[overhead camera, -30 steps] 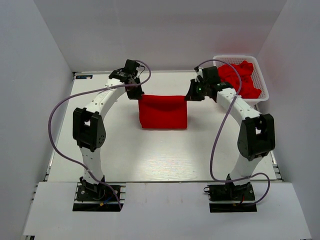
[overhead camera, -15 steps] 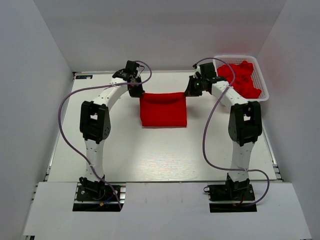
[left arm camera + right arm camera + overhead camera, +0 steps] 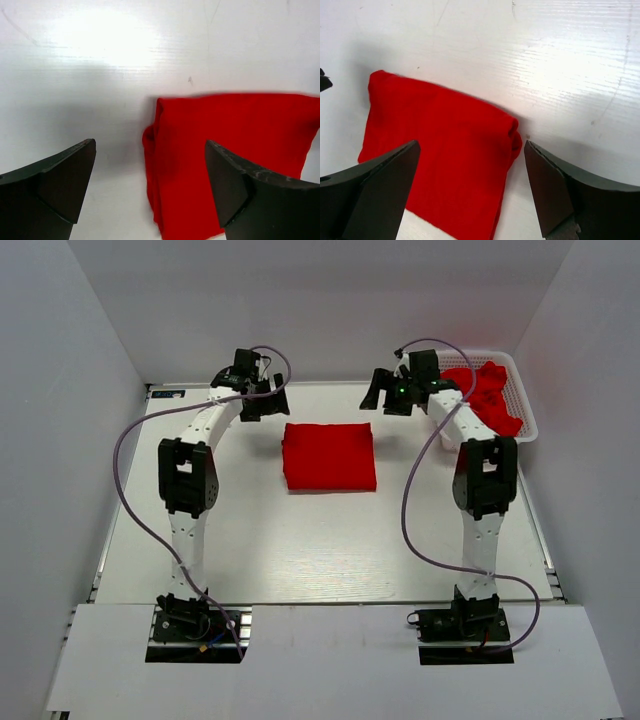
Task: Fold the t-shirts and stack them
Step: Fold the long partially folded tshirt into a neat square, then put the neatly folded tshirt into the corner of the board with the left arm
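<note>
I see left arm (image 3: 186, 545) and right arm (image 3: 481, 540) white with black joint blocks, purple cables (image 3: 116, 462) looping, fingers (image 3: 55, 182) dark wedges

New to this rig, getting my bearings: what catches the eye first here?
A folded red t-shirt lies flat mid-table, bright against the white table. The left gripper and right gripper stand open near its far corners, holding nothing. More red t-shirts are heaped in a white basket at the far right corner.
</note>
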Controlling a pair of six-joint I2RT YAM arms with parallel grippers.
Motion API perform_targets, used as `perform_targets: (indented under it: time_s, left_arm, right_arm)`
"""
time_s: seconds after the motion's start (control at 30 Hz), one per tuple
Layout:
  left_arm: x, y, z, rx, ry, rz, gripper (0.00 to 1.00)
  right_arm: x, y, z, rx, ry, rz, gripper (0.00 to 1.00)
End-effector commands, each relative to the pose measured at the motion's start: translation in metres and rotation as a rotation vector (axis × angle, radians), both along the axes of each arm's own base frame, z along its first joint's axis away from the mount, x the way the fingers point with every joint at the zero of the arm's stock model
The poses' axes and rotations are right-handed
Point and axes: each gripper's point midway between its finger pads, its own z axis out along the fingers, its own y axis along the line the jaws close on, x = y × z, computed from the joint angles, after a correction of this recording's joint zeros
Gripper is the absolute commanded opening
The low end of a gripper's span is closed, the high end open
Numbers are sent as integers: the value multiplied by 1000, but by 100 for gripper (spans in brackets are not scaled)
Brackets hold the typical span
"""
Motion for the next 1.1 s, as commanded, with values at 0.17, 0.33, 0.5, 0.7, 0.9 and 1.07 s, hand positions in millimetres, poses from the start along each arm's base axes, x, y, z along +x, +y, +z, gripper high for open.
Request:
perform_targets:
  time_s: [0.17, 0.33, 0.5, 0.7, 0.9, 1.07]
  left_arm:
    - [-71, -12, 0, 9, 45, -152, 100]
    - [-80, -21, -17, 42, 59, -164, 100]
    - [-81, -40, -48, 30, 109, -199, 88]
    - [-85, -38, -86, 102, 187, -185, 53]
    - [-91, -26, -108, 162, 236, -147, 30]
    - [-77, -7, -104, 257, 222, -102, 0]
  right_arm:
    - [-77, -15, 41, 12, -56, 15, 90]
    - [-124, -31, 66, 19, -118, -23, 90]
    - [-158, -48, 42, -31, -74, -65, 90]
    - [-180, -66, 39, -85, -73, -122, 90]
    - [-186, -76, 50, -110, -106, -158, 90]
    - [-185, -85, 58, -130, -138, -198, 90]
